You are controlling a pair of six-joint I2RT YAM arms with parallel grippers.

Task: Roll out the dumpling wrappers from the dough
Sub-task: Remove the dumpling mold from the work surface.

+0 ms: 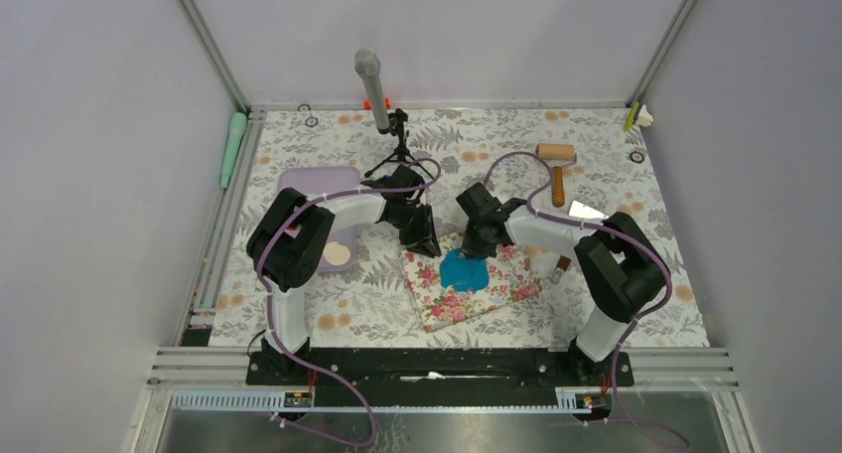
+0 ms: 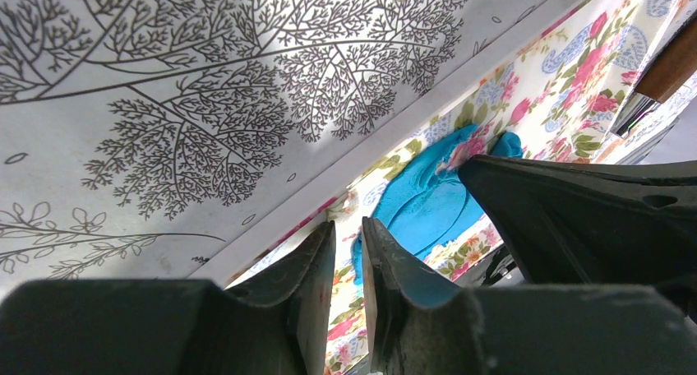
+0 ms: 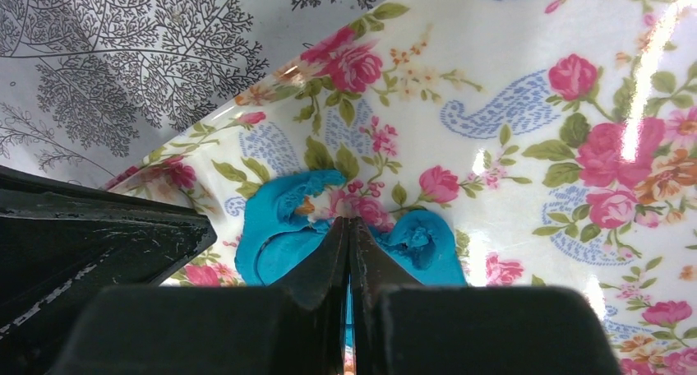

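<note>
Dough [image 1: 464, 270] lies flat mid-mat [image 1: 516, 286] (ragged edge); right gripper [image 3: 348, 227] pinched shut on it, left gripper [image 2: 348, 245] barely open, empty.

You get even, bright light overhead; white glare streaks the floral mat [image 3: 526, 145] at its right side. Near the mat, the wrist cameras blur their own dark fingers [image 2: 312, 293].

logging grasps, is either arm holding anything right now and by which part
The right gripper is shut on the blue dough, pinching its far edge. The left gripper holds nothing.
</note>
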